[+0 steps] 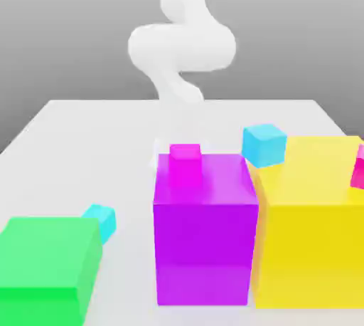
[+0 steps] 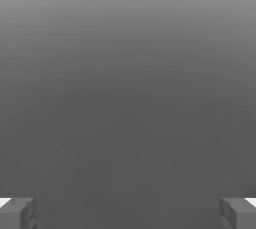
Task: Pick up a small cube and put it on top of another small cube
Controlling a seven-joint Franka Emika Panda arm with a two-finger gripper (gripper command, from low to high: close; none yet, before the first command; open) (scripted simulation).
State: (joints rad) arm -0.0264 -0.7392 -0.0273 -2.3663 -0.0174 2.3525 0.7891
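Purple block (image 1: 205, 228) and yellow block (image 1: 313, 225) stand nearly touching; open table (image 1: 106, 139) lies behind.

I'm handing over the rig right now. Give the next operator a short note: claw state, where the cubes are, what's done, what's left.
Claw: open, fingers wide apart in the hand view, holding nothing.

Small cubes: a magenta small cube shows at the far top edge of the big purple block; whether it rests on it or sits behind it, I cannot tell. One cyan small cube is by the big yellow block's far corner. Another cyan cube is on the table beside the green block.

Done: no small cube is seen stacked on another.
Left: grasp one small cube, place it on another.
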